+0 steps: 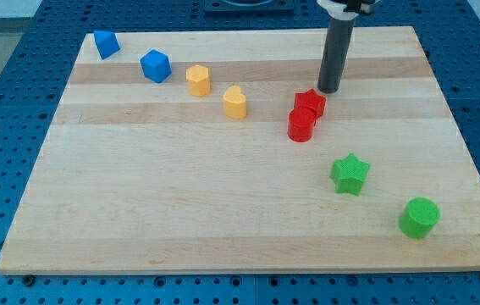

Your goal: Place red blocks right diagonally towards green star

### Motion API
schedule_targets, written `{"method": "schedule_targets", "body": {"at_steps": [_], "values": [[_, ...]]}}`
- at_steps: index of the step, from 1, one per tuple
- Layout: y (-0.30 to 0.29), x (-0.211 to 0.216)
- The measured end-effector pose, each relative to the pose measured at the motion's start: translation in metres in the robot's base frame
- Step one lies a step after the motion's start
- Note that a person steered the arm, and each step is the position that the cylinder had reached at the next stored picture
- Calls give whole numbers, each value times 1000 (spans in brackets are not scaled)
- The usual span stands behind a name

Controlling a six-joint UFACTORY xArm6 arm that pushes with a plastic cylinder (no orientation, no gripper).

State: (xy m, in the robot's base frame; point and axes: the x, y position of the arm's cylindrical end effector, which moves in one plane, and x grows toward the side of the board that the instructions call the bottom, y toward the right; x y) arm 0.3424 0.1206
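A red star block (311,103) and a red cylinder (301,124) sit touching each other near the board's middle right. The cylinder lies just below and left of the star. A green star (350,174) lies further down and to the right of them. My tip (329,90) stands just above and right of the red star, close to it; I cannot tell if it touches.
A green cylinder (418,218) sits at the lower right. Two yellow blocks (197,80) (235,102) and two blue blocks (155,65) (105,43) run in a diagonal line toward the wooden board's (180,212) top left corner.
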Motion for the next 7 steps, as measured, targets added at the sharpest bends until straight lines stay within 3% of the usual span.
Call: {"method": "schedule_targets", "body": {"at_steps": [4,7], "values": [[-63,31],[-64,42]]}}
